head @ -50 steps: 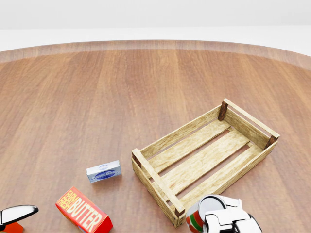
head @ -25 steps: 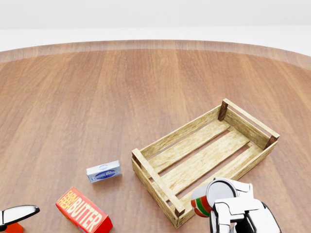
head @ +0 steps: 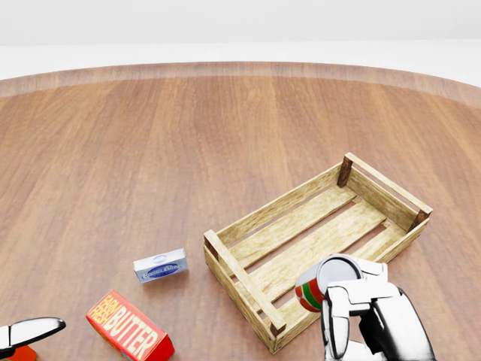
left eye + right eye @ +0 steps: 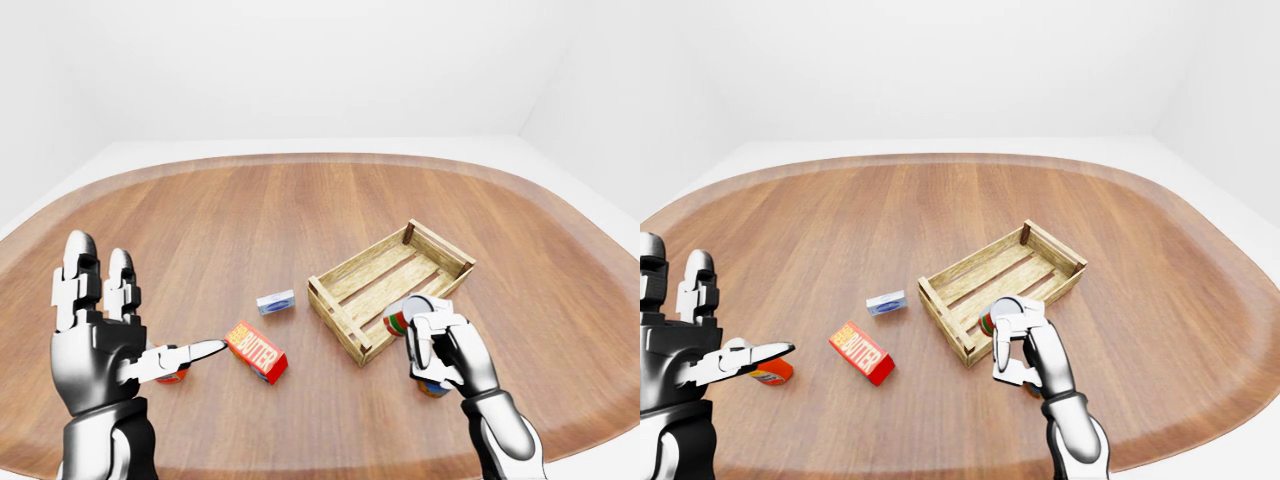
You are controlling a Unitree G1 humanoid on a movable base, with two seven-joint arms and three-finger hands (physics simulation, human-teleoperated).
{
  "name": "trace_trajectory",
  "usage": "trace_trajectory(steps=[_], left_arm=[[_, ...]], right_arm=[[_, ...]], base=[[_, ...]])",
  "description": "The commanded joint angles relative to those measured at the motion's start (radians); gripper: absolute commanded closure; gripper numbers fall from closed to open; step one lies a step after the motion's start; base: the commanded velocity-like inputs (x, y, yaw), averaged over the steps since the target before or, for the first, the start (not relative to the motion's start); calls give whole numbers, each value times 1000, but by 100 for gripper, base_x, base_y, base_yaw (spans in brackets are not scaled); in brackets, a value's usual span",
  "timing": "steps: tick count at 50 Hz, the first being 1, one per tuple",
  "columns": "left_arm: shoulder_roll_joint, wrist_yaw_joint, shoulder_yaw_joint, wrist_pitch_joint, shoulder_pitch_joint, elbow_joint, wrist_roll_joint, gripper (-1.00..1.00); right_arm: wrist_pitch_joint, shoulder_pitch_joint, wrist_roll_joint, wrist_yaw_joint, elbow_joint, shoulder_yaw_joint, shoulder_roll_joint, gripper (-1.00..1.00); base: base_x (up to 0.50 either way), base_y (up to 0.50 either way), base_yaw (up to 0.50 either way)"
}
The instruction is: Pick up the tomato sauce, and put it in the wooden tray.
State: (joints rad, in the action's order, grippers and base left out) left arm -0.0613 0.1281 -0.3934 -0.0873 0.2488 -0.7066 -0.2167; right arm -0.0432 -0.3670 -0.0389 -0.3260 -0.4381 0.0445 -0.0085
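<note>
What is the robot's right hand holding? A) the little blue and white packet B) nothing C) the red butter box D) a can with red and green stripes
D: the right hand's fingers wrap the striped tomato sauce can beside the wooden tray's near edge.

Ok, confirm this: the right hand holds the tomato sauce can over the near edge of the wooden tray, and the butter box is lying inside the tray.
Not quite. The butter box lies on the table, left of the wooden tray, as the head view shows. The rest holds: the right hand holds the tomato sauce can over the tray's near edge.
</note>
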Motion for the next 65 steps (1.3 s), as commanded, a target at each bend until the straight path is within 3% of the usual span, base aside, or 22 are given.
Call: trace_trajectory(steps=[1,19,48,51,65], left_arm=[[0,-1,6,0,1,3,4,-100],[1,-5,20,0,2,11,15,-100],[7,-6,2,0,-8,8,3,-100],[7,-7,3,0,-8,8,3,-100],[7,-8,4,0,-8,11,4,-100]], right_arm=[[14,61,-38,25,43,1,-5,100],[9,173,-95,73,159,-13,-23,100],[31,379,-131,142,359,-28,-32,100],[21,406,-141,160,387,-26,-35,100],[48,521,-125,190,483,-19,-40,100]], base=[[0,0,0],[0,0,0],[0,0,0],[0,0,0],[0,0,0]])
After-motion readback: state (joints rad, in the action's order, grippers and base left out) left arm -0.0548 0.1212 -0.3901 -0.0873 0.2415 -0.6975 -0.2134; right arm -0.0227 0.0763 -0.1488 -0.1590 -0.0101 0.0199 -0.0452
